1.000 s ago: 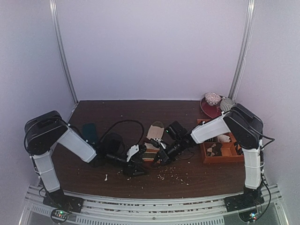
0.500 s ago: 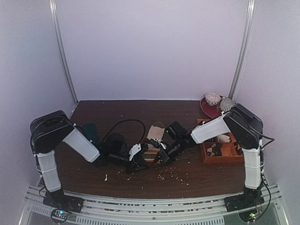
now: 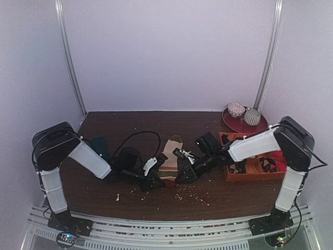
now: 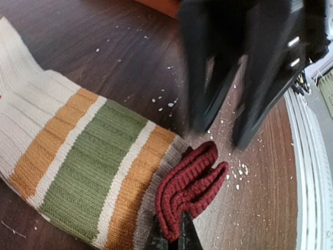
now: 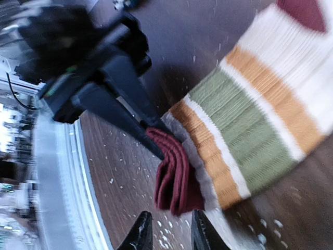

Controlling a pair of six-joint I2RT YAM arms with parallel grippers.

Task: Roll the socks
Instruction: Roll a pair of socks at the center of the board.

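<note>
The socks (image 3: 169,156) lie flat mid-table: cream knit with orange and green stripes and a dark red cuff at the near end. In the left wrist view the socks (image 4: 88,172) end in the folded red cuff (image 4: 190,187), and my left gripper (image 4: 174,230) is shut on its lower edge. My right gripper (image 5: 167,232) stands slightly open just short of the cuff (image 5: 174,177), nothing between its fingers. From above, the left gripper (image 3: 158,181) and right gripper (image 3: 179,176) face each other across the cuff end.
An orange tray (image 3: 248,176) with small items stands at the right, behind the right arm. A red plate (image 3: 240,125) with a patterned bowl and a striped cup is at the back right. A dark sock (image 3: 99,146) lies at the left. Crumbs (image 3: 190,195) dot the near table.
My left gripper closed on the red cuff. My right gripper opened off the cuff and drew back a little, and its arm swung to the right.
</note>
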